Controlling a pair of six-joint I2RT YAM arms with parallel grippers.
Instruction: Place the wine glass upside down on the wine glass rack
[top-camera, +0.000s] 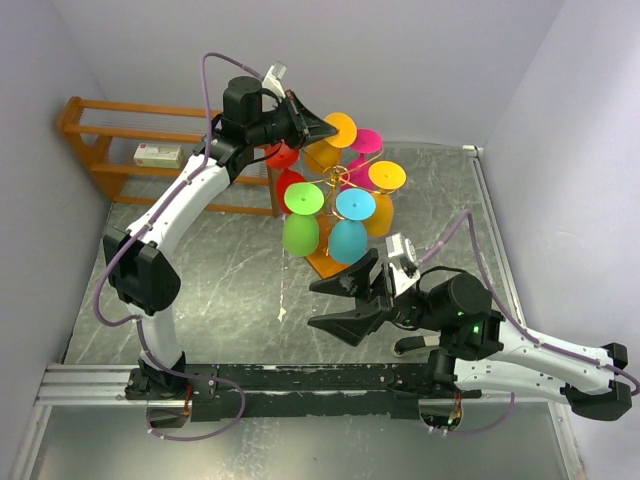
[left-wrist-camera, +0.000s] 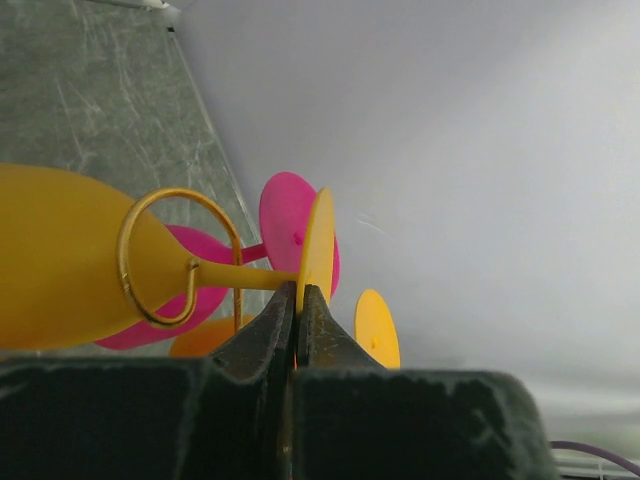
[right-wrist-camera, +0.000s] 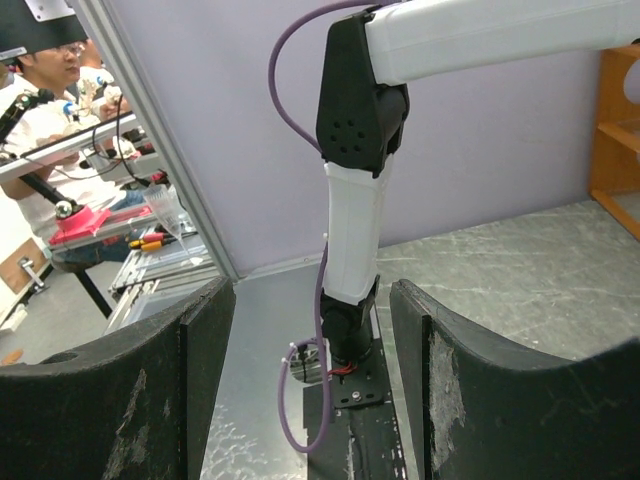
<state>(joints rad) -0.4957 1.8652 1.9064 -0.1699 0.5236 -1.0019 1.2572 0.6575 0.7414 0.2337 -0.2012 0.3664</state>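
Note:
My left gripper (top-camera: 322, 128) is shut on the rim of the round foot of a yellow-orange wine glass (top-camera: 339, 131) at the top of the wine glass rack (top-camera: 338, 181). In the left wrist view the fingertips (left-wrist-camera: 298, 291) pinch the foot (left-wrist-camera: 317, 245). The stem runs through a gold wire loop (left-wrist-camera: 165, 258), and the bowl (left-wrist-camera: 60, 262) lies past it. Green, cyan, red, pink and yellow glasses hang on the other arms. The rack's orange-brown base (top-camera: 322, 264) shows below them. My right gripper (top-camera: 336, 304) is open and empty, near the rack's front; its jaws (right-wrist-camera: 312, 380) frame the left arm's base.
A brown wooden shelf unit (top-camera: 100, 148) stands at the back left against the wall, with a white box (top-camera: 158, 154) on it. Pale lavender-grey walls close in the left, back and right. The arm bases sit on a black rail (top-camera: 300, 380) at the near edge.

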